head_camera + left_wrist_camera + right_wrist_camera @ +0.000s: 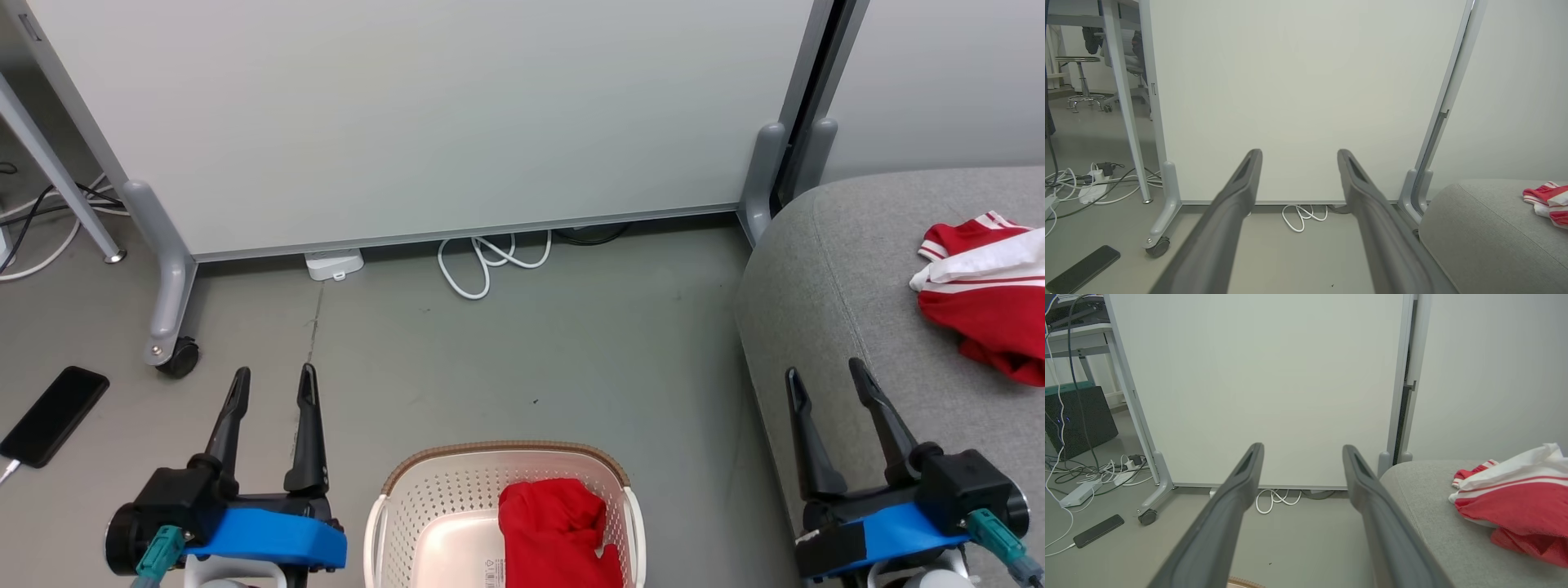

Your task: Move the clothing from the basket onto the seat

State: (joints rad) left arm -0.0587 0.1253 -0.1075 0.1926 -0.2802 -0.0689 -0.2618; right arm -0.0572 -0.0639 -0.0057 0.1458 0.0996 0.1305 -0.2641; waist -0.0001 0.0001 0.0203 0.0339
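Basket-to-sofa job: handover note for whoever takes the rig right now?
Left tool: open, empty, above the floor left of the basket.
Right tool: open, empty, at the near edge of the sofa.
Done: one red-and-white garment lies on the sofa.
Left: a red garment sits in the basket's right half. I cannot tell if more lies under it.

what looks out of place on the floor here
A black phone lies flat on the floor, left of the left gripper, where the robot's wheels might run over it. Nothing else stands out.
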